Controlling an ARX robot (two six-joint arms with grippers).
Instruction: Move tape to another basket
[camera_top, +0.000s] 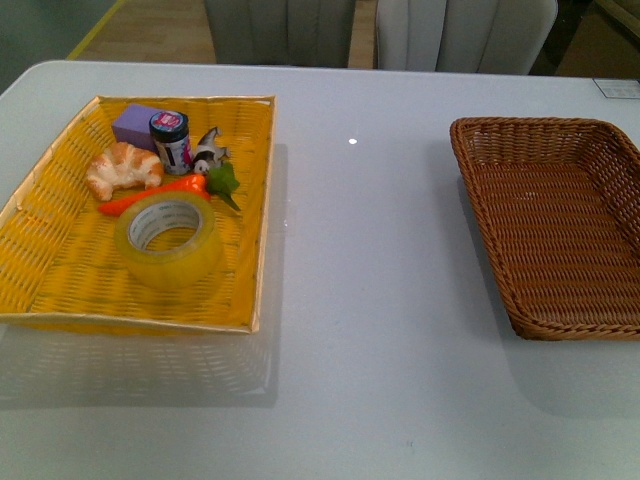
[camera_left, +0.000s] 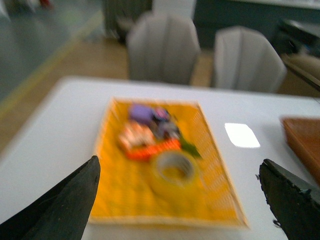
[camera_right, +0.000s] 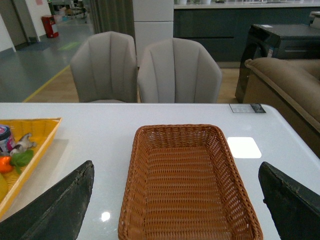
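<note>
Yellowish and translucent, the tape (camera_top: 168, 238) lies flat inside the yellow tray (camera_top: 60, 280), in the half of that tray nearer the robot, with its white core facing up. Just behind it, toward the tray's far side, lies an orange carrot (camera_top: 150, 196) with green leaves; whether the two touch I cannot tell. Further back in the tray sit a croissant (camera_top: 124, 168), a dark jar (camera_top: 171, 140) standing upright, a purple block (camera_top: 135, 122) and a small grey figure (camera_top: 208, 152).

The tray rests on a white surface (camera_top: 370, 300). The brown wicker basket (camera_top: 560, 230) rests on the same surface, well apart from the tray on the robot's right.

The left tool (camera_left: 178, 164) is above the surface on the tray's near side (its view is blurred); its dark fingers (camera_left: 75, 200) are spread wide with nothing between them, and the tray and tape show in the gap.

The right tool (camera_right: 176, 167) is off to the tray's right; its fingers (camera_right: 287, 200) are also spread wide and grip nothing, and the basket shows between them.
</note>
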